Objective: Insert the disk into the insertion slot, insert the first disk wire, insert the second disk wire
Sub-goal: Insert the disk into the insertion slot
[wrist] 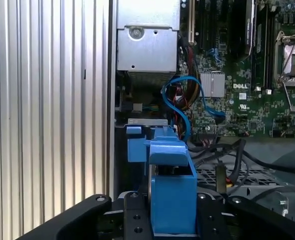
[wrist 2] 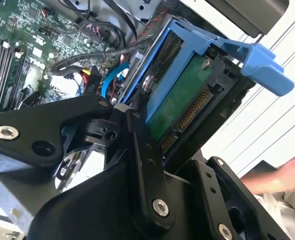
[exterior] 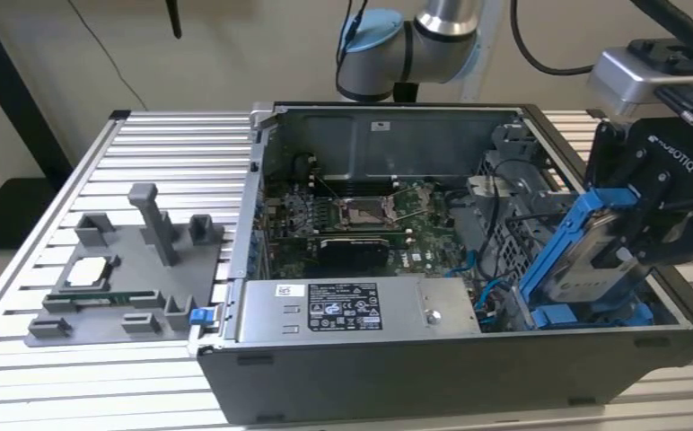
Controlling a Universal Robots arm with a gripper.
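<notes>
Two black fingers (wrist 2: 140, 150) of the gripper (exterior: 629, 244) are shut tight on the disk (exterior: 589, 272), one on each side, so the disk is pinched between them. The arm (exterior: 433, 34) reaches over from behind the computer case (exterior: 442, 386), and the gripper hangs over the end of the case at the exterior view's right. The disk is up in the air and tilted, with its low end down near the insertion slot (exterior: 586, 314) and its high end leaning away. It is not in the slot yet. The disk is flat and silver-grey with a pale label, and it sits in a bright blue frame. In the second wrist view its other side shows a green board (wrist 2: 177, 102) with a row of gold pins, and a blue handle (wrist 2: 260, 62) sticks out from the frame. In the first wrist view the blue frame (wrist: 172, 195) stands up between the black gripper parts. The slot has blue tabs at its edge. Close by, a blue cable (wrist: 180, 100) loops up, and black wires (wrist: 227, 150) lie across the grey metal with holes. Farther in are the green main board (exterior: 359, 215) and a big silver box (exterior: 359, 310) with a label. A grey holder (exterior: 131, 269) sits on the ridged metal table (exterior: 35, 180) at the exterior view's left. Something pale and blurry, maybe a person's hand (wrist 2: 287, 172), shows beside the case in the second wrist view.
</notes>
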